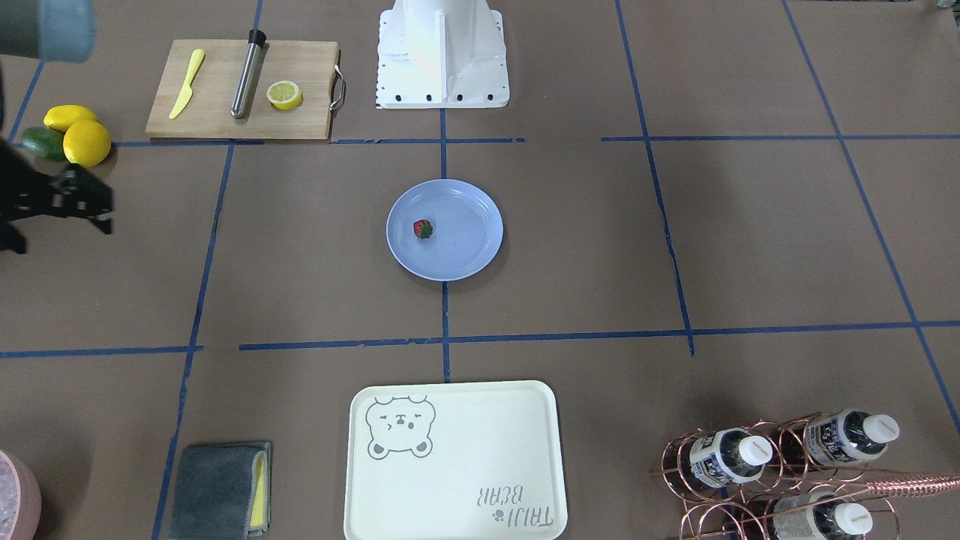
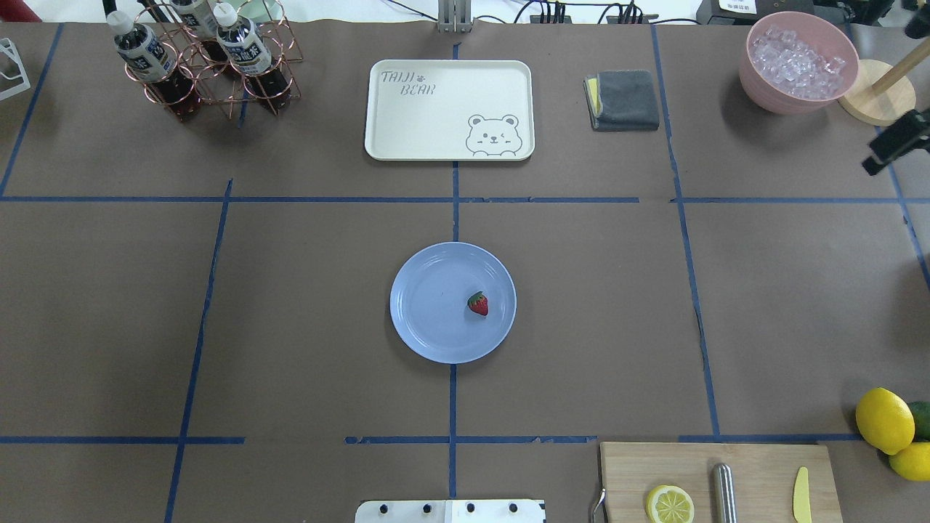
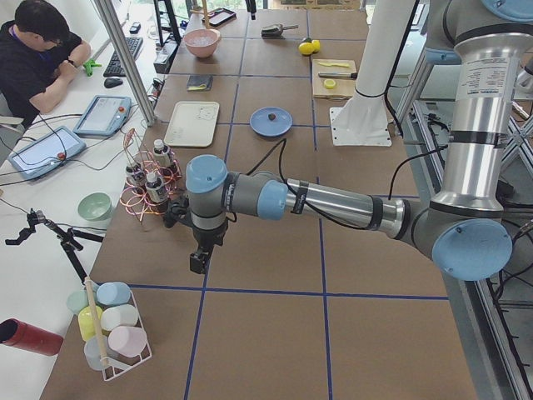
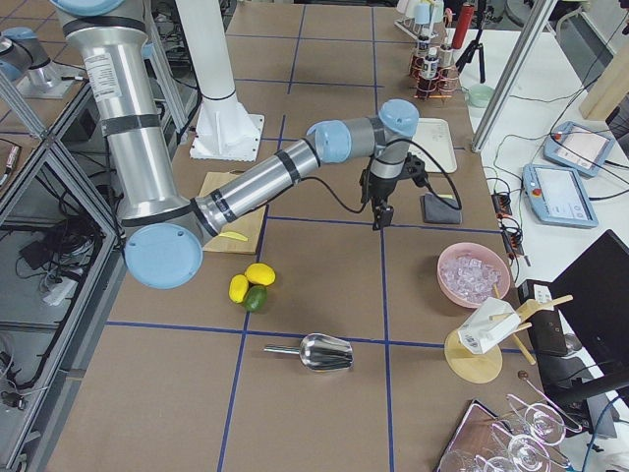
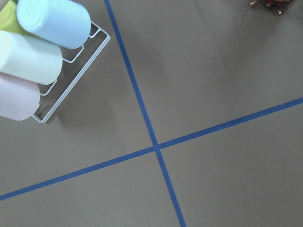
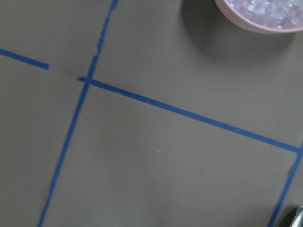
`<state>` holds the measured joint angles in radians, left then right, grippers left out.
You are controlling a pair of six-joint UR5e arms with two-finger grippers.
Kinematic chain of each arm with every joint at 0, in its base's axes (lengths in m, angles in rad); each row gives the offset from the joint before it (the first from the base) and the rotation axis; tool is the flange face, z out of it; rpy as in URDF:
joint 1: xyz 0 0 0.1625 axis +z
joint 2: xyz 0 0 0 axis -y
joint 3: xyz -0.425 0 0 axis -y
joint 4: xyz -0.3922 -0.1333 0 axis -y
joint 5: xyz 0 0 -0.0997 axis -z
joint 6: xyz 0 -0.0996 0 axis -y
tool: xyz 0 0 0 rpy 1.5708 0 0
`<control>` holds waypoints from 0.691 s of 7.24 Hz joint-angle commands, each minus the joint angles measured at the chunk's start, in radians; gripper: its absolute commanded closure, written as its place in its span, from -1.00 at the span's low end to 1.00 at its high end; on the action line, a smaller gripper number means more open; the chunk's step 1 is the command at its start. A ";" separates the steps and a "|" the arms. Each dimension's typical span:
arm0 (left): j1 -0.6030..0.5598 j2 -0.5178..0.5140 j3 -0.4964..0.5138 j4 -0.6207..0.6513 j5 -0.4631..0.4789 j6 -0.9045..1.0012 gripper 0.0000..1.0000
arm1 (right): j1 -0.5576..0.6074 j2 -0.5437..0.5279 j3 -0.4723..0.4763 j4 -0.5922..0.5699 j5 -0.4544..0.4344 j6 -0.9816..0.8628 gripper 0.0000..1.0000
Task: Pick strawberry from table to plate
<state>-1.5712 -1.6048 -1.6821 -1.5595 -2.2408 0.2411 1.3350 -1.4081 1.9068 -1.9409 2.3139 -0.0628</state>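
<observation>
The strawberry (image 2: 478,303) lies on the plate (image 2: 429,309), well apart from the left gripper (image 3: 197,265) and the right gripper (image 4: 381,220) (spread or pressed together, I cannot tell).

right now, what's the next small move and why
Probably to keep moving both arms away from the plate. The strawberry already lies on the plate, with nothing touching it. The left gripper hangs over bare table near the cup rack, and the right gripper near the ice bowl, both far from the plate.
</observation>
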 commanded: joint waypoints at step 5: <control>-0.024 0.057 0.018 -0.002 -0.008 0.043 -1.00 | 0.239 -0.148 -0.181 0.146 0.059 -0.325 -1.00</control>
<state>-1.5942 -1.5548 -1.6652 -1.5615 -2.2483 0.2836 1.5627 -1.5773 1.7744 -1.8656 2.3715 -0.3826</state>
